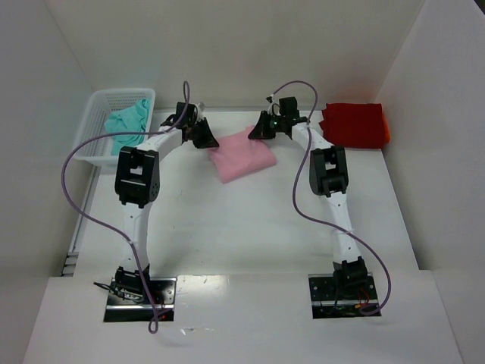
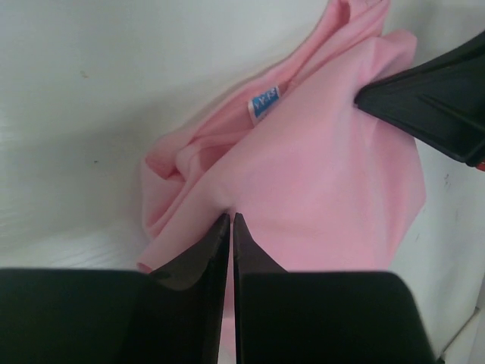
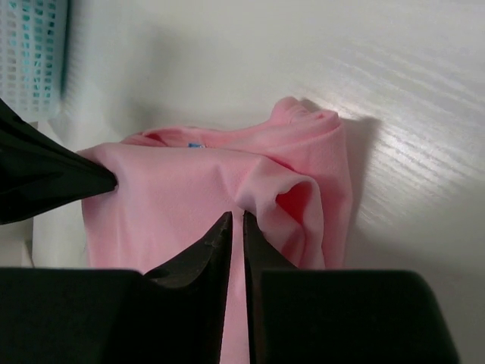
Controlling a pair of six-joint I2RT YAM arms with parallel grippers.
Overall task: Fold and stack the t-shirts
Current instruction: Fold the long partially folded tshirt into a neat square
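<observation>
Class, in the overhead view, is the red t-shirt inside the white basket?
No, the red t-shirt lies folded at the far right, while the basket holds the teal t-shirt.

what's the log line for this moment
left fingers: shut on pink shirt | right fingers: shut on pink shirt | red shirt: folded, far right | teal shirt: in basket

The pink shirt (image 1: 241, 157), red shirt (image 1: 355, 125) and teal shirt (image 1: 125, 121) are showing soft, matt cloth; the basket (image 1: 121, 94) is showing white plastic mesh; the table (image 1: 250, 227) is looking smooth and faintly glossy.
</observation>
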